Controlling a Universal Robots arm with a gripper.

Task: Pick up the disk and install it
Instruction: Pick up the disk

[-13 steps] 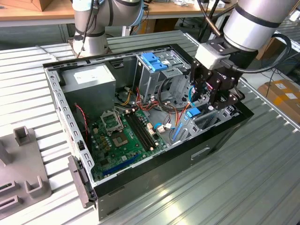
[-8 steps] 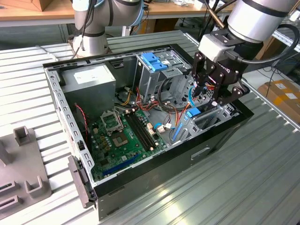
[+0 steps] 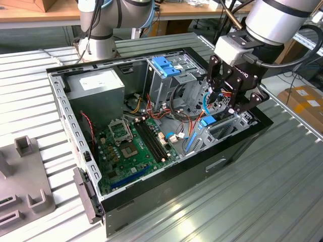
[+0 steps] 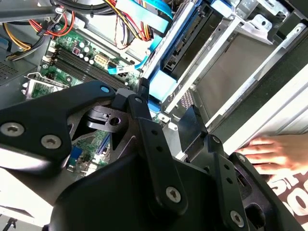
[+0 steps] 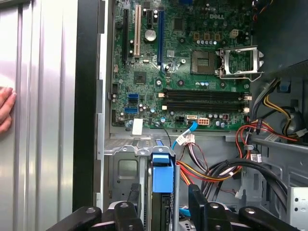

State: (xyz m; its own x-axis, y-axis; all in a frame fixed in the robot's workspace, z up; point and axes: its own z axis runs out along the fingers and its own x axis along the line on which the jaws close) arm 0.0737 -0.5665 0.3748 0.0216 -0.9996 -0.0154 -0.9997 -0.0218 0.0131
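Disk (image 5: 162, 173) sits on edge in drive cage (image 5: 122, 168), blue tab twd motherboard (image 5: 192, 48). Gripper (image 5: 163, 193) right over it, fingers (image 5: 196, 197) apart, straddling disk w/ gaps both sides. Person's hand (image 4: 269, 151) on desk (image 3: 282, 191).

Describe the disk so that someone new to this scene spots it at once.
Find the open computer case and go to its end at the exterior view's right, under the gripper. There the disk stands on edge in a metal bay beside the motherboard. It is a narrow dark slab with a blue end tab, unlike the wider blue bracket atop the silver cage.
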